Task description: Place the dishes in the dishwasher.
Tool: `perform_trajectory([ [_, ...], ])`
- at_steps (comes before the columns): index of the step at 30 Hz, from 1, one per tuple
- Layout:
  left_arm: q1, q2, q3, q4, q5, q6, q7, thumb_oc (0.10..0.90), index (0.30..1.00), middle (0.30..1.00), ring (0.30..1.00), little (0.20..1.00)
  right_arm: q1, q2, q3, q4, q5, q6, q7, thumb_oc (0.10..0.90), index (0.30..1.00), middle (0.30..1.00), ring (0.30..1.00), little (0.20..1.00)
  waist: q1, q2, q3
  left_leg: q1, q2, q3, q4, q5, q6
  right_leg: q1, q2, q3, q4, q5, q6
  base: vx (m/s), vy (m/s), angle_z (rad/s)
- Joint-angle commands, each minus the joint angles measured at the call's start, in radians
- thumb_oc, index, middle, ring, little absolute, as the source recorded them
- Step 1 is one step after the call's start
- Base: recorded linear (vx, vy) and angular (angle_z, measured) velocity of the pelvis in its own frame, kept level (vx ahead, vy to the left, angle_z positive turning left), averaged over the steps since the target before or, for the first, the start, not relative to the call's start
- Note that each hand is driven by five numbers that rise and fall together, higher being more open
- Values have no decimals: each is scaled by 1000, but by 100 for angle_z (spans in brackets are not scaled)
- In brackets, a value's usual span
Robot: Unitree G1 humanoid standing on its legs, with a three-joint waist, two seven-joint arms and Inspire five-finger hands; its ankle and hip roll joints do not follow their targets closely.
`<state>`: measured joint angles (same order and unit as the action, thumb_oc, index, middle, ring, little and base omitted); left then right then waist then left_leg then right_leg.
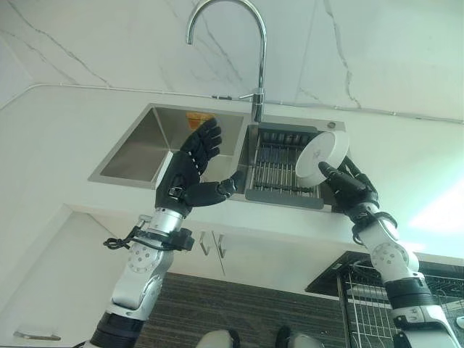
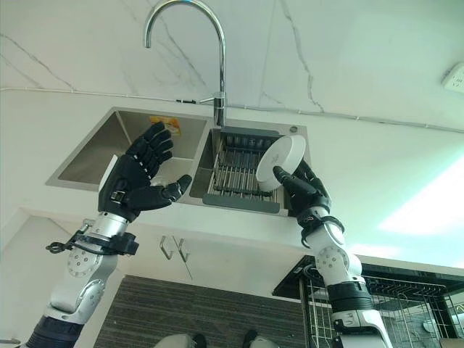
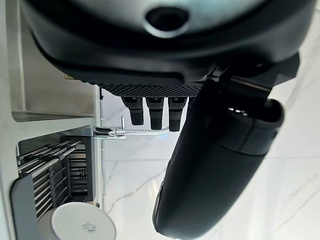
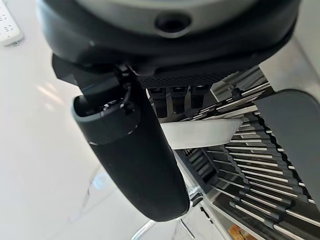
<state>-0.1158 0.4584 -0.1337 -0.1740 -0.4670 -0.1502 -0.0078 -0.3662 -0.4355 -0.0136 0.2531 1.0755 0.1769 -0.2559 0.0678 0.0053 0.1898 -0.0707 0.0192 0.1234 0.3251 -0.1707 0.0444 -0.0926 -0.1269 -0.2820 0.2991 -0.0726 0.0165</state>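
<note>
- A white plate [image 1: 322, 154] leans on edge between the open thumb and fingers of the right hand [image 1: 346, 183], not yet gripped, at the right end of the drying rack [image 1: 281, 168] set in the sink [image 1: 148, 148].
- The left hand [image 1: 190, 172] is held wide, fingers spread, nothing grasped, over the sink's front rim.
- The faucet [image 1: 239, 43] is seen arching behind the sink.
- A pulled-out dishwasher rack [image 1: 377, 304] is seen below the counter [image 1: 51, 138], at lower right.

A small dark mark stands on the underside of the white dish [image 3: 84, 227] in the left wrist view; it is too small to read. No other writing is legible.
</note>
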Motion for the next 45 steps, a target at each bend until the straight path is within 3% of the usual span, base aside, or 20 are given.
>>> perform_trajectory([
  [1,-116,53,-21,-52,-31,-65,7,800,900,900,900,900,-137,-40,-33,37,49,-50,21,800,900,900,900,900,22,-37,-90,40,77,-53,-25,-100,-91,87,-47,14,1,-142,97,0,0,0],
  [20,-136,79,-41,-31,-59,-46,4,800,900,900,900,900,-253,-129,-16,236,67,-7,55,800,900,900,900,900,49,-41,-94,41,73,-63,-25,-95,-95,102,-49,-2,1,-149,94,-3,0,3],
  [35,-137,90,-55,-33,-74,-42,12,800,900,900,900,900,-326,-157,-10,295,48,-59,7,800,900,900,900,900,68,-38,-97,38,69,-75,-25,-90,-98,110,-49,-11,1,-154,92,0,0,0],
  [36,-142,89,-62,-27,-75,-45,14,800,900,900,900,900,-341,-156,-6,303,45,-84,-14,629,644,644,644,644,70,-37,-97,38,68,-77,-25,-90,-99,110,-50,-11,1,-155,91,0,0,0],
  [37,-142,90,-66,-26,-77,-46,13,800,900,900,900,900,-350,-153,-8,311,32,-99,-27,499,448,448,448,448,73,-36,-99,39,68,-79,-25,-90,-98,112,-50,-13,1,-155,91,0,0,0],
  [38,-143,91,-67,-25,-79,-46,12,800,900,900,900,900,-354,-153,-8,315,26,-106,-34,439,359,359,359,359,74,-36,-99,39,67,-79,-25,-90,-98,112,-50,-13,1,-156,91,0,0,0],
  [39,-144,93,-70,-23,-82,-47,13,800,900,900,900,900,-359,-154,-4,321,10,-113,-49,400,300,300,300,300,76,-35,-100,38,67,-80,-25,-89,-99,113,-50,-13,1,-156,91,0,0,0],
  [45,-149,96,-85,-18,-90,-43,15,800,900,900,900,900,-393,-174,12,384,3,-116,-60,400,300,300,300,300,84,-34,-103,38,64,-85,-25,-88,-99,115,-51,-18,1,-157,90,2,7,4],
])
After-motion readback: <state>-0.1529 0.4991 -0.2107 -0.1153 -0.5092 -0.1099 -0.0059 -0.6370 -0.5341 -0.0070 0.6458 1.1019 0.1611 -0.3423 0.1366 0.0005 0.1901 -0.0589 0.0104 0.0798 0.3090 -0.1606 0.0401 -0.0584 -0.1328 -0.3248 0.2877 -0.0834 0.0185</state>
